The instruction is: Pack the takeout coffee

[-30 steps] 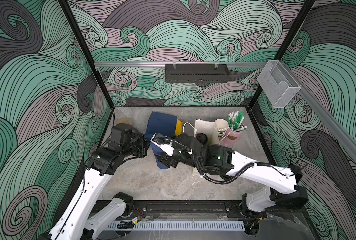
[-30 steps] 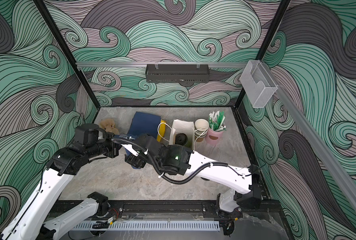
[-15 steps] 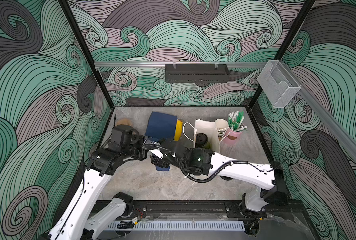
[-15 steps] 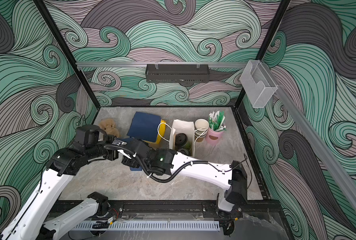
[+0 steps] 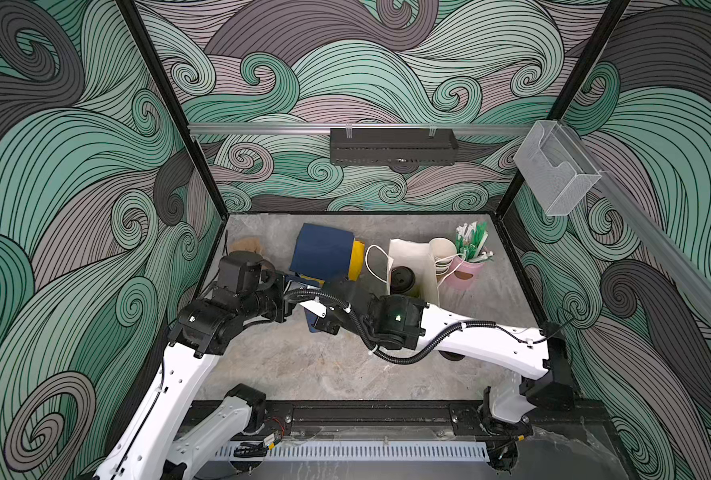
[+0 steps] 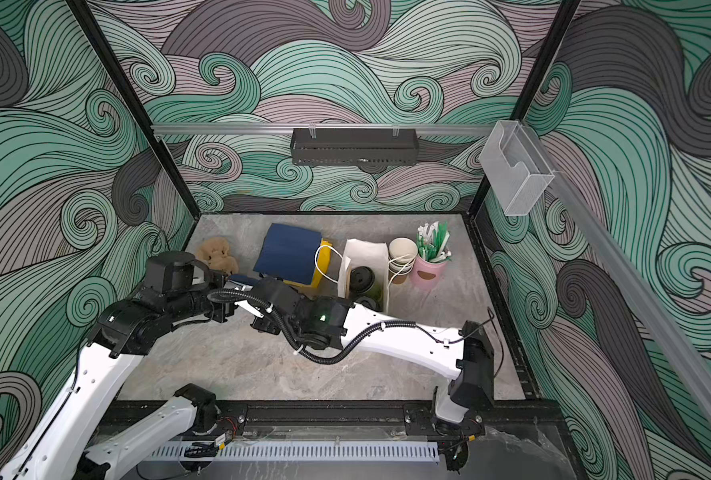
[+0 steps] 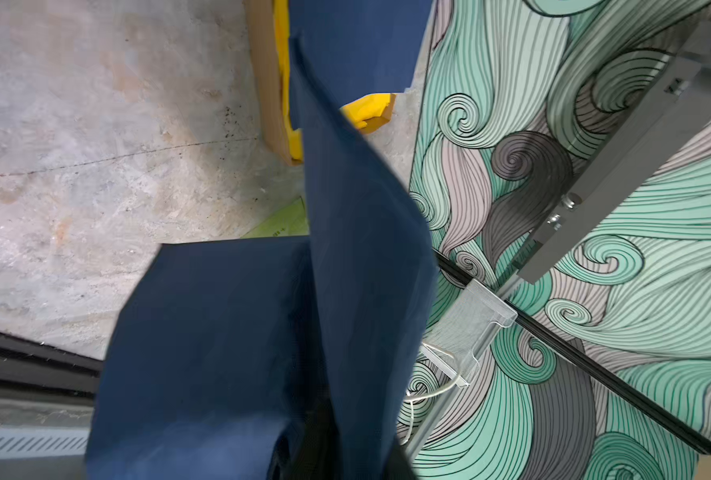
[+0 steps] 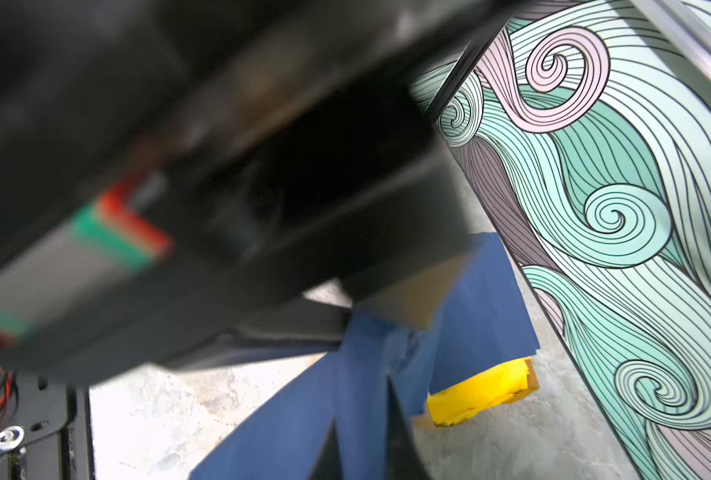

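Both cups (image 6: 362, 276) stand upright inside the white bag (image 6: 364, 249), one behind the other, and mostly their black lids show; the nearer one is partly behind the right arm. So I judge that the coffee itself is already packed and the step in hand concerns an extra item. Just beside the bag, on its right, there are a stack of lidless cups (image 5: 441, 253) and a pink cup (image 5: 468, 272) with wrapped straws. On the left of the bag a blue sheet (image 5: 322, 251) lies over something yellow (image 5: 359, 257), and near its front edge both arms meet above the table (image 5: 304, 365). The right gripper (image 8: 364, 453) reaches across the middle; its fingers (image 8: 401, 440) are pressed together and, as far as the wrist view shows, they pinch a fold of a second blue sheet. The left gripper (image 5: 288, 291) is at the same fold, but the sheet covers its fingers in the wrist view, so I cannot tell if they are spread or closed. It looks like a handover of the sheet between the arms. The next move, I think, needs the left side to let go fully, so that the thin sheet does not tear or slip.
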Tool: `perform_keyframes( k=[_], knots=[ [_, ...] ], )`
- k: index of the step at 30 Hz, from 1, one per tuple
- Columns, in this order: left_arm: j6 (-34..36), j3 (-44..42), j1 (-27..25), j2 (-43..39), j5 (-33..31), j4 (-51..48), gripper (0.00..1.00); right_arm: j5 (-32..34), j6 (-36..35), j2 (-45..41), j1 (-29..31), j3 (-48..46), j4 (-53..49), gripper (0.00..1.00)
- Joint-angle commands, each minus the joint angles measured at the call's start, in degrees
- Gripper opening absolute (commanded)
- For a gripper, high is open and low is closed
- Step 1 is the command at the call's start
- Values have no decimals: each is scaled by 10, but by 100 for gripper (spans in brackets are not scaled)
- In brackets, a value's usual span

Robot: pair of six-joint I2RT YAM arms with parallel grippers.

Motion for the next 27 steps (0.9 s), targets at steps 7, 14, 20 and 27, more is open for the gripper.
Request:
perform_keyframes(
  k=[7,14,20,27],
  knots=[
    [180,74,-3,-27,-151,50,77,15,77,-72,-4,56,-138,0],
    [408,124,-3,-24,-246,61,82,132,227,-180,-10,115,-277,0],
    [434,99,-3,10,-201,97,81,271,361,-237,-59,141,-398,0],
    [417,71,-3,43,-145,121,80,244,380,-214,-145,124,-400,0]
  ],
)
